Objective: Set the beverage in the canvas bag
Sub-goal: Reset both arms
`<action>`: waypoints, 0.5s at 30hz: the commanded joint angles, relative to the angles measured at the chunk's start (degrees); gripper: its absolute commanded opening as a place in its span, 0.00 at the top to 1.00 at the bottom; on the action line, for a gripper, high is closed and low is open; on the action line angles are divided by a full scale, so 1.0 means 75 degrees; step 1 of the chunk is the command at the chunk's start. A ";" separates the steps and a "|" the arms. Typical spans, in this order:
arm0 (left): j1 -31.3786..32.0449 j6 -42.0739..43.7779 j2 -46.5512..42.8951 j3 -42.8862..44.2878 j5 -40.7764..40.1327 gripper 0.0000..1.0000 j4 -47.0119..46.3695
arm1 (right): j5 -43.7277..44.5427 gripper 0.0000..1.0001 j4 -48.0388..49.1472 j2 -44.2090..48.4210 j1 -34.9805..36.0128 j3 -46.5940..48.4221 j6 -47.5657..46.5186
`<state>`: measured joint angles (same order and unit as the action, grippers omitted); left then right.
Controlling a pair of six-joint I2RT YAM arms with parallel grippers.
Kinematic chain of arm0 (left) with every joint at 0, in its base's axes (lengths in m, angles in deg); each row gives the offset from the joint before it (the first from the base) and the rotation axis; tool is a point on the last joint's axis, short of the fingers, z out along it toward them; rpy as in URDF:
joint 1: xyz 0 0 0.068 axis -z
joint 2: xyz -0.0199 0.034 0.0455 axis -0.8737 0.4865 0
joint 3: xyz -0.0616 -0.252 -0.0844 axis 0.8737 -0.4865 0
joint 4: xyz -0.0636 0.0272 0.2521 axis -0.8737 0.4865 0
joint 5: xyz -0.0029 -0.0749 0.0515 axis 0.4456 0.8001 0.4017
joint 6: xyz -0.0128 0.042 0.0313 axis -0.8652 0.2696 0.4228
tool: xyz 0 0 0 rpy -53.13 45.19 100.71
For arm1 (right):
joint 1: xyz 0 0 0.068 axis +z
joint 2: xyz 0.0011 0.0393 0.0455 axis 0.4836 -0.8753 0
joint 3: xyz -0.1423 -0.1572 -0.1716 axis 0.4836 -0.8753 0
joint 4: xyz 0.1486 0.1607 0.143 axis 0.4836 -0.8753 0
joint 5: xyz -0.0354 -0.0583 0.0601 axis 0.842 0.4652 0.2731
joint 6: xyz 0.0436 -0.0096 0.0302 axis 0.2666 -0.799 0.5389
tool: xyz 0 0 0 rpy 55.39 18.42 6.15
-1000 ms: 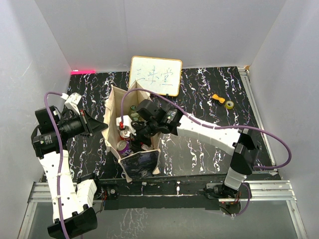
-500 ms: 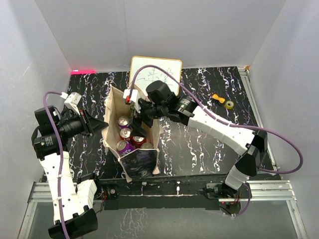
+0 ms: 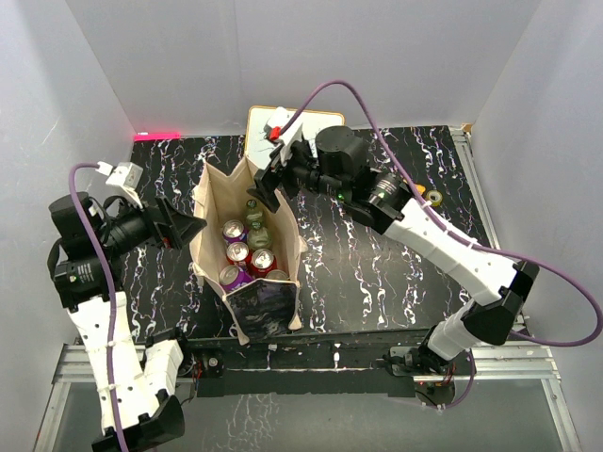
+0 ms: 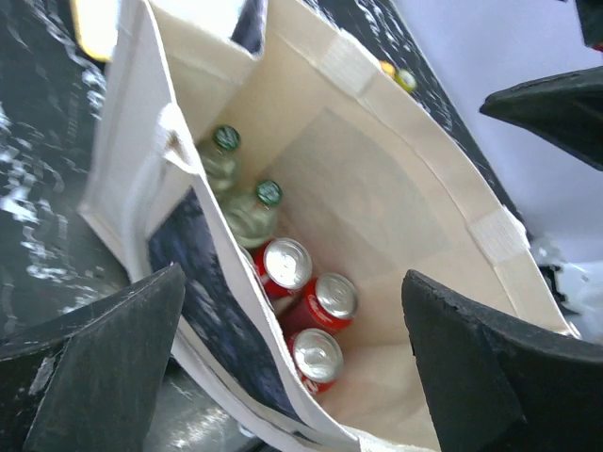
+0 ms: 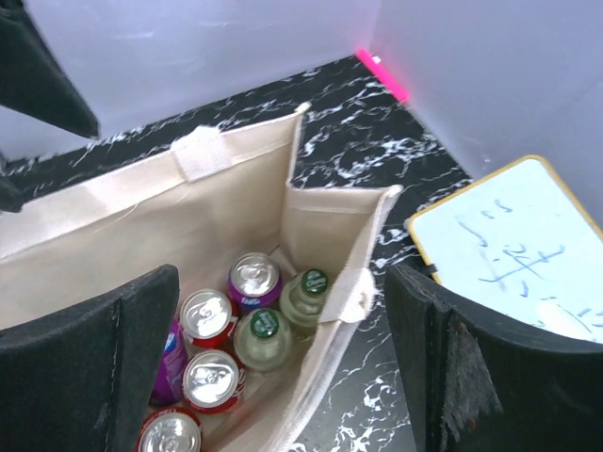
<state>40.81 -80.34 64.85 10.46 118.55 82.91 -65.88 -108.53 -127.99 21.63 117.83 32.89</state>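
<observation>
Inside the beige canvas tote bag (image 3: pixel 211 209): red and purple drink cans (image 3: pixel 262 261), two green-capped clear bottles (image 3: pixel 257 234), all upright. Left gripper (image 3: pixel 186 226) beside bag, spread wide, empty; right gripper (image 3: pixel 267 182) above it, same.

Right arm stretched far forward, left pincer (image 3: pixel 184 228) spread wide, right pincer (image 3: pixel 267 188) gaping too.

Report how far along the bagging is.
Done: cans and two green-capped bottles stand inside the canvas bag. In hand: nothing; left claw and right claw are open, empty. Left: no drink shows outside the bag, so likely nothing.
</observation>
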 commanded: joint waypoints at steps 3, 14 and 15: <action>-0.0036 0.0727 0.0030 0.1480 -0.2396 0.03 0.0438 | 0.1989 0.06 0.0887 0.0482 -0.0927 0.0087 0.0704; -0.0041 0.1428 0.0638 0.2799 -0.5688 0.03 0.0132 | 0.3115 0.01 0.1030 0.0785 -0.3162 -0.0204 0.1069; -0.0042 0.1370 0.0537 0.2665 -0.5583 0.03 -0.0053 | 0.3140 0.01 0.1060 0.0813 -0.3195 -0.0253 0.1037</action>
<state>40.79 -69.72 69.70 31.97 81.64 85.73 -45.51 -105.54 -125.39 -2.35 116.97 40.94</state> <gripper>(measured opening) 0.971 0.987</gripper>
